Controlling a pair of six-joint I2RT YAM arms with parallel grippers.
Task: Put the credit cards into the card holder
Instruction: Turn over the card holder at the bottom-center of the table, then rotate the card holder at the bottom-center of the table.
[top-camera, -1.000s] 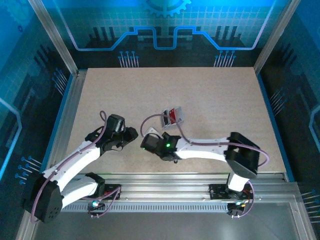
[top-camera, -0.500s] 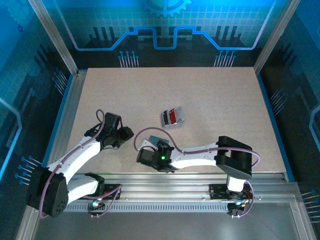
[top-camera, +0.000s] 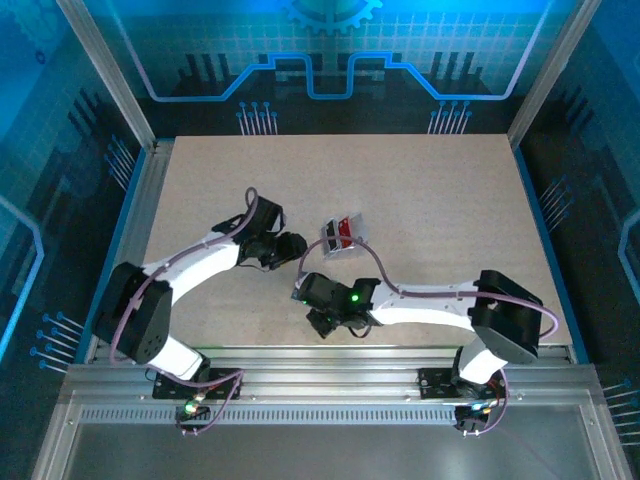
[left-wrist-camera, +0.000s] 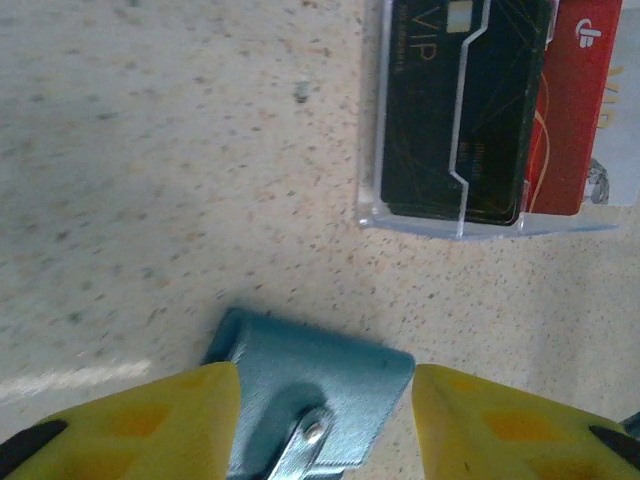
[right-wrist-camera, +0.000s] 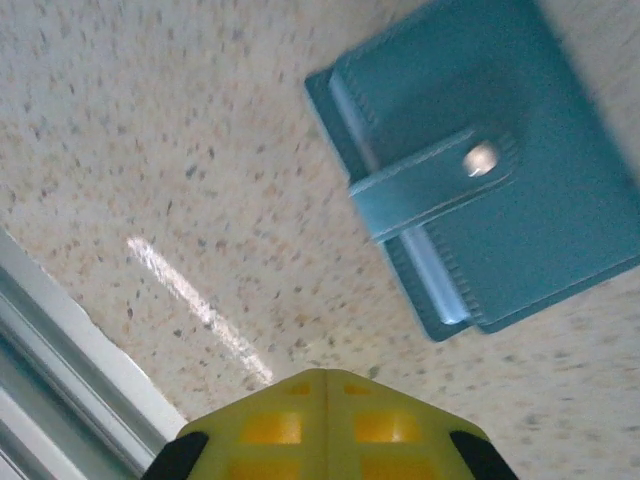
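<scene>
The card holder (left-wrist-camera: 330, 365) is a slate-blue pouch lying flat on the table, shut by its tab clasp (right-wrist-camera: 440, 180). My left gripper (left-wrist-camera: 325, 420) is open just above it, one yellow finger (left-wrist-camera: 150, 420) on each side of its near corner and nothing gripped. Just beyond, the credit cards stand in a clear stand (left-wrist-camera: 480, 222): a dark one (left-wrist-camera: 460, 110) in front and a red one (left-wrist-camera: 580, 110) behind. From above the cards (top-camera: 343, 233) sit right of my left gripper (top-camera: 292, 247). My right gripper (right-wrist-camera: 325, 375) is shut and empty, a short way back from the card holder (right-wrist-camera: 500, 170).
The metal rail (right-wrist-camera: 60, 370) at the table's near edge runs close behind my right gripper (top-camera: 308, 291). Both arms crowd the middle near part of the speckled tabletop (top-camera: 430, 190). Glass walls enclose the sides and back.
The left arm has swung forward and to the right, bringing its gripper over the card holder beside the card stand. The right arm drew back toward the rail, then shifted right.
</scene>
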